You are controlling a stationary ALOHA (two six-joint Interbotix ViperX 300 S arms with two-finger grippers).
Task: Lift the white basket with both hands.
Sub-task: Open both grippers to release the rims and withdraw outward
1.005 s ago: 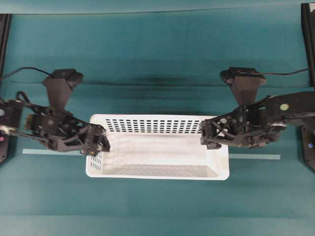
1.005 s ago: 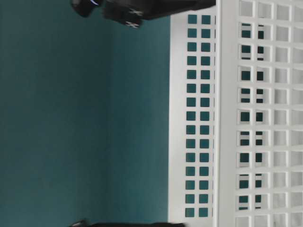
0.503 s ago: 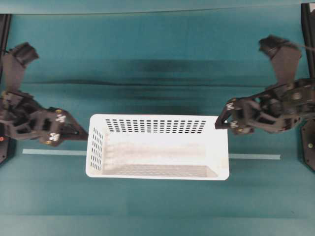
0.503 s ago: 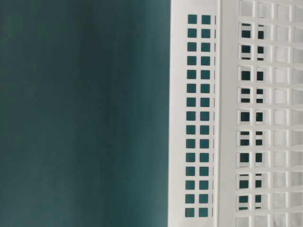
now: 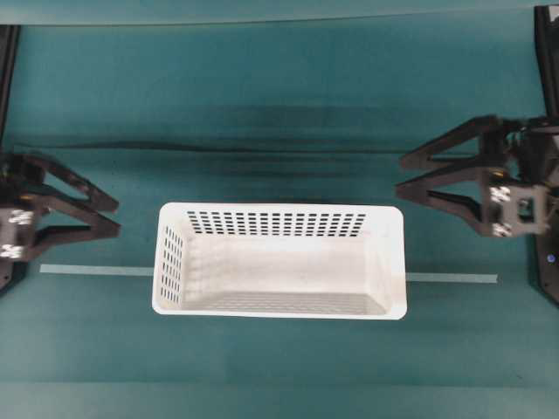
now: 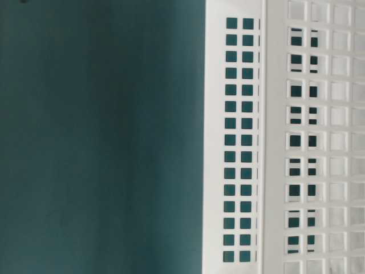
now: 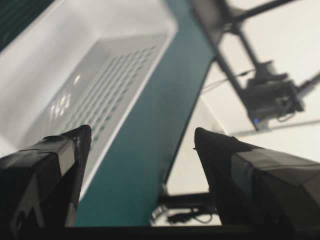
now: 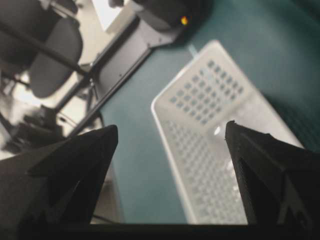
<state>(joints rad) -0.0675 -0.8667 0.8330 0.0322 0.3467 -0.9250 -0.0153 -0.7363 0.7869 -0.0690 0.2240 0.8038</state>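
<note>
The white basket (image 5: 279, 262) sits upright on the teal tabletop (image 5: 279, 105), its open mouth facing straight up. It lies about midway between the tabletop's left and right edges and somewhat nearer the front edge than the back one. Its long axis runs left to right, parallel to those two long edges, so one short end wall faces each arm. A thin pale tape strip (image 5: 96, 270) runs along the same line, showing on either side of the basket. The far long wall and the left end wall show rows of small rectangular holes; the floor is solid. No brand, label or readable writing shows on the basket or the tabletop.

The left pincer (image 5: 113, 216) stands near the tabletop's left edge with its two dark fingers spread wide, tips aimed at the basket's left end but clear of it, holding nothing. The right pincer (image 5: 403, 175) stands by the right edge, likewise wide and empty, tips aimed toward the basket's far right corner without touching it.

The table-level view shows only a close stretch of the basket's perforated wall (image 6: 239, 142) against teal. In each wrist view the basket (image 7: 90, 75) (image 8: 215, 130) lies well beyond the parted fingertips.
</note>
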